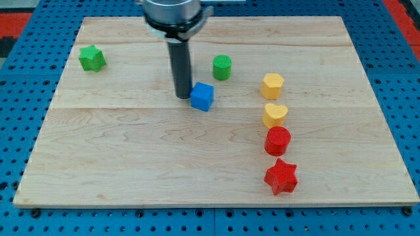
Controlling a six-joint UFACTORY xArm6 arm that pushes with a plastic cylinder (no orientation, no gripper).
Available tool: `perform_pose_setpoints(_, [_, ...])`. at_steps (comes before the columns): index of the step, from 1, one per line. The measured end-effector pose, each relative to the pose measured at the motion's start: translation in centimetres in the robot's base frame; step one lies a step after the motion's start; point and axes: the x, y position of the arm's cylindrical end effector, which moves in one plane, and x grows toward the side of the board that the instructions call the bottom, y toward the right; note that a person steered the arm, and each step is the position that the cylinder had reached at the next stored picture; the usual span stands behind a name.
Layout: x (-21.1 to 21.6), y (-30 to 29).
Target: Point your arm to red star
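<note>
Our jawless rod's tip (183, 97) rests just left of the blue cube (203, 96), well apart from the red star (281, 176) lying at the board's (131, 170) lower right, below the red cylinder (277, 140).

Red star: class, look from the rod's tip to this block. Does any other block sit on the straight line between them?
Yes. My tip sits at the left edge of the blue cube, and the red star lies toward the view's lower right. The blue cube sits right at the start of that line. The red cylinder stands just above the star, beside the line.
</note>
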Motion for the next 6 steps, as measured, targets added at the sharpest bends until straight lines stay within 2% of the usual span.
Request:
perform_pose_setpoints(1, [5.2, -4.4])
perform_pose_setpoints(2, [17.0, -2.3])
perform_pose_setpoints(3, [20.4, -0.4])
perform_pose_setpoints(4, [20.5, 2.7])
perform_pose_setpoints(6, [20.5, 13.7])
